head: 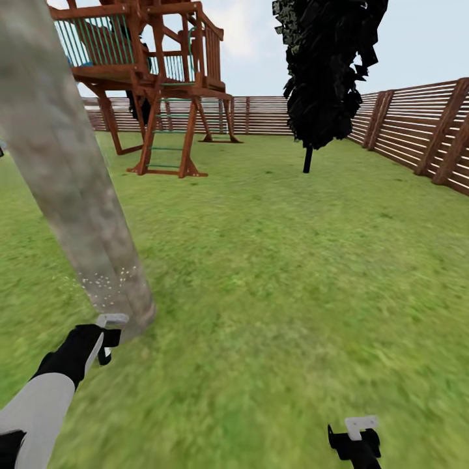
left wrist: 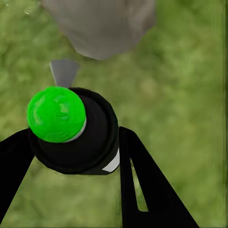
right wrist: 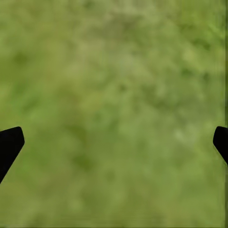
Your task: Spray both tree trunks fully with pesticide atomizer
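I am spraying the first trunk.
My left gripper (left wrist: 76,142) is clamping the pesticide atomizer (left wrist: 71,130) beside the tree trunk (head: 71,176); white pesticide (head: 104,281) is speckling its base; my right gripper (right wrist: 114,142) is hanging spread, empty; farther trees remain.

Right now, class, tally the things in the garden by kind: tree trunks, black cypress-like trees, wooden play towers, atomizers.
Grey tree trunk: 1
Black cypress-like trees: 2
Wooden play tower: 1
Pesticide atomizer: 1
Total: 5

mottled matt tree trunk (head: 65,189), slatted wooden fence (head: 417,124) (reddish)
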Available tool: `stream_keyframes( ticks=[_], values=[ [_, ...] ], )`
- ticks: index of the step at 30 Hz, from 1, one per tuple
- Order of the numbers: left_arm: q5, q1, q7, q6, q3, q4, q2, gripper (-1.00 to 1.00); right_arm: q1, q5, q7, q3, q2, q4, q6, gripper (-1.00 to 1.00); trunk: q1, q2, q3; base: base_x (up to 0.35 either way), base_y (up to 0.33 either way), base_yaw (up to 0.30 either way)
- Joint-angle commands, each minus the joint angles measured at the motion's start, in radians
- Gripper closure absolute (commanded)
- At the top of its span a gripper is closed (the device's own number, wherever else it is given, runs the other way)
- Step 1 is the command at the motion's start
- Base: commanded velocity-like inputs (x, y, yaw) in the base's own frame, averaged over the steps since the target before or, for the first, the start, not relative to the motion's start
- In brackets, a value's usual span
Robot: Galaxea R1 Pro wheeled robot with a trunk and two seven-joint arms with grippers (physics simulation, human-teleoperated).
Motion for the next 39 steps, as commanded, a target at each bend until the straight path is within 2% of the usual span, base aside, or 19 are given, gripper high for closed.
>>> stream_keyframes(
  ticks=[1,3,6,7,9,12,17,23,27,29,31,32,33,39],
  values=[
    [-0.010,-0.001,-0.003,-0.023,0.005,0.006,0.001,1.00,-0.001,0.011,-0.003,-0.008,0.000,0.001,-0.004,-1.00,0.000,0.000,-0.001,0.276,-0.158,0.001],
    [-0.011,0.001,-0.001,-0.081,0.025,0.038,0.005,1.00,-0.001,0.011,-0.002,-0.008,0.000,0.000,-0.005,-1.00,0.000,0.000,-0.001,0.279,-0.156,0.000],
    [-0.012,0.002,-0.001,-0.098,0.040,0.066,0.015,1.00,-0.001,0.011,-0.001,-0.007,0.000,0.000,-0.005,-1.00,0.000,0.000,-0.001,0.280,-0.156,0.000],
    [-0.012,0.011,-0.001,-0.101,0.063,0.066,0.034,1.00,-0.001,0.011,-0.001,-0.007,0.001,0.000,-0.005,-1.00,0.000,0.000,-0.001,0.280,-0.156,0.017],
    [-0.011,0.024,-0.002,-0.103,0.111,0.059,0.055,1.00,-0.001,0.011,-0.001,-0.007,0.001,0.001,-0.004,-1.00,0.000,0.000,-0.001,0.280,-0.156,0.150],
    [-0.013,0.031,-0.001,-0.158,0.153,0.055,0.062,1.00,-0.001,0.011,-0.002,-0.006,0.002,0.001,-0.004,-1.00,0.000,0.000,-0.001,0.229,-0.181,0.253],
    [-0.016,0.032,-0.001,-0.172,0.154,0.055,0.057,1.00,-0.001,0.011,-0.003,-0.006,0.002,0.001,-0.005,-1.00,0.000,0.000,-0.001,-0.025,-0.263,0.258],
    [-0.026,0.032,-0.005,-0.160,0.146,0.055,0.054,1.00,-0.001,0.011,-0.002,-0.006,0.003,0.001,-0.003,-1.00,0.000,0.000,-0.001,-0.048,-0.272,0.025],
    [-0.088,0.033,-0.004,-0.157,0.148,0.059,0.056,1.00,-0.001,0.011,-0.002,-0.006,0.003,0.001,-0.003,-1.00,0.000,0.000,-0.001,0.128,-0.272,0.107],
    [-0.092,0.033,-0.004,-0.157,0.149,0.061,0.058,1.00,-0.001,0.011,-0.003,-0.006,0.003,0.001,-0.003,-1.00,0.000,0.000,-0.001,0.152,-0.266,0.264],
    [-0.092,0.033,0.021,-0.157,0.149,0.062,0.059,1.00,-0.001,0.011,-0.003,-0.006,0.003,0.001,-0.003,-1.00,0.000,0.000,-0.001,0.154,-0.266,0.272],
    [-0.092,0.033,0.070,-0.157,0.149,0.065,0.058,1.00,-0.001,0.010,-0.003,-0.006,0.003,0.001,-0.003,-1.00,0.000,0.000,-0.001,0.157,-0.262,0.275],
    [-0.091,0.033,0.088,-0.156,0.148,0.067,0.057,1.00,-0.001,0.010,-0.003,-0.006,0.003,0.001,-0.004,-1.00,0.000,0.000,-0.001,0.165,-0.253,0.275],
    [-0.084,0.033,0.096,-0.156,0.150,0.069,0.048,1.00,-0.001,0.010,-0.003,-0.006,0.003,0.001,-0.003,-1.00,0.000,0.000,-0.001,0.174,-0.246,0.118]
  ],
)
